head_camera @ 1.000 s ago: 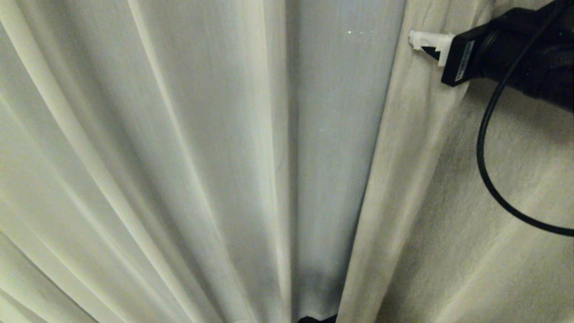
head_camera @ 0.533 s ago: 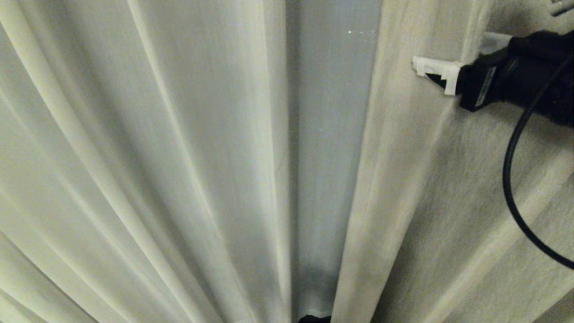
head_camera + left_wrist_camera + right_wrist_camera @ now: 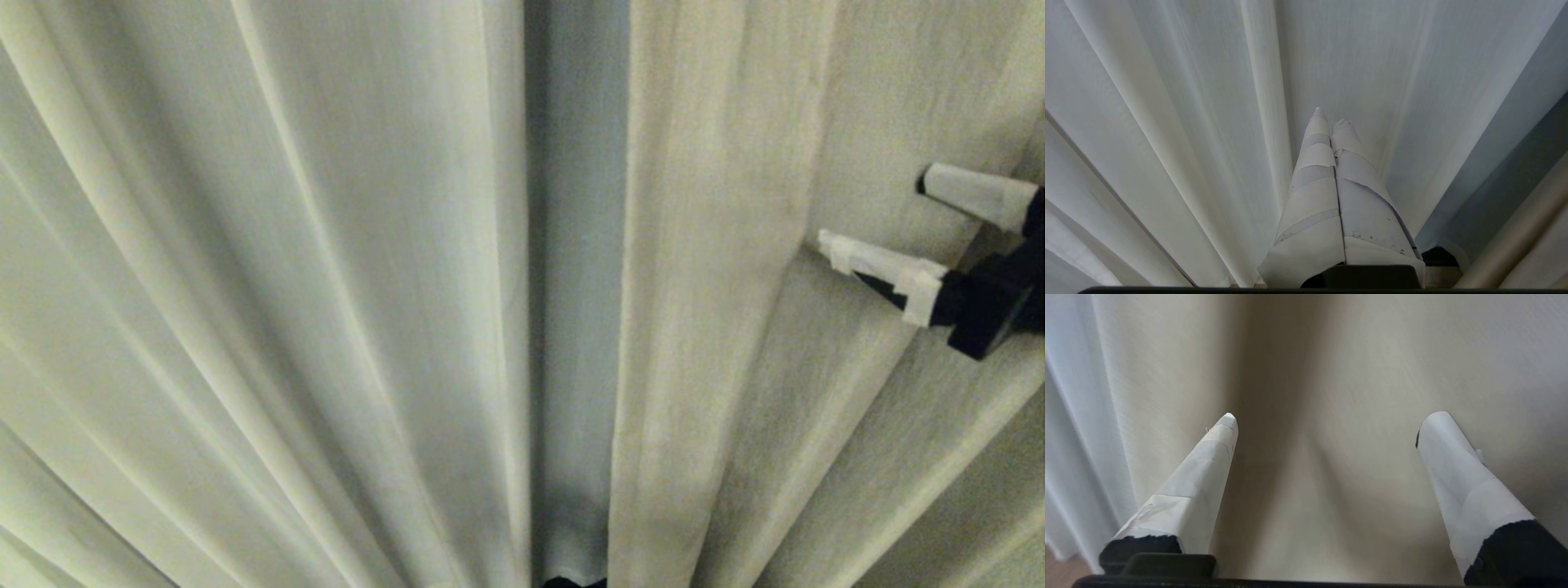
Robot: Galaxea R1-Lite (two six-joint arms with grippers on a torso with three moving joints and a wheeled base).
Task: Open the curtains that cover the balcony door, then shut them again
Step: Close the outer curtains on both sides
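Observation:
The cream curtains fill the head view: the left panel [image 3: 245,286] falls in pleats and the right panel [image 3: 735,245] hangs beside it. A paler bluish strip of fabric [image 3: 575,286] shows between them. The balcony door is hidden behind the fabric. My right gripper [image 3: 873,208] is at the right edge of the head view, open, its white-taped fingers [image 3: 878,265] pointing at the right panel. Nothing is between them in the right wrist view [image 3: 1331,418]. My left gripper [image 3: 1331,116] shows only in its wrist view, shut and empty, facing the pleats [image 3: 1188,143].
A small dark patch [image 3: 571,581] shows at the foot of the curtains in the head view. A sliver of wooden floor [image 3: 1057,571] appears at a corner of the right wrist view. Fabric surrounds both grippers closely.
The right gripper has opened, dropped lower and drawn back to the right of the head view. The right panel's edge has swung left, narrowing the pale strip.

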